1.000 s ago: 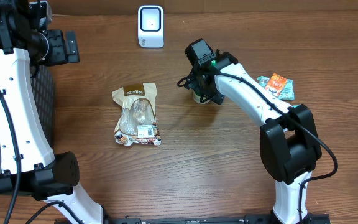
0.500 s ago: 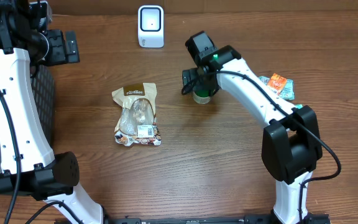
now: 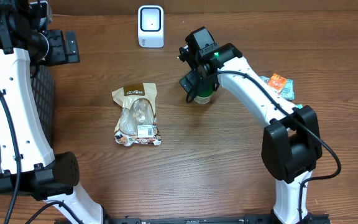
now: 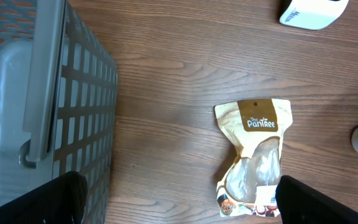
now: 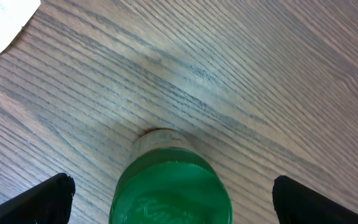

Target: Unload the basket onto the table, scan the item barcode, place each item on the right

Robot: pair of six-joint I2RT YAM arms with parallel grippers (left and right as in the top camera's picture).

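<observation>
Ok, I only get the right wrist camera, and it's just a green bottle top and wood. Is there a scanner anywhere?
Observer: Yes, a white scanner stands at the far edge of the table, left of your green bottle.
Operator: Anything else to scan?
Observer: A tan snack pouch lies flat further left, a white label facing up.
Operator: And the other arm?
Observer: The left gripper hangs open near a grey basket, holding nothing.
</observation>
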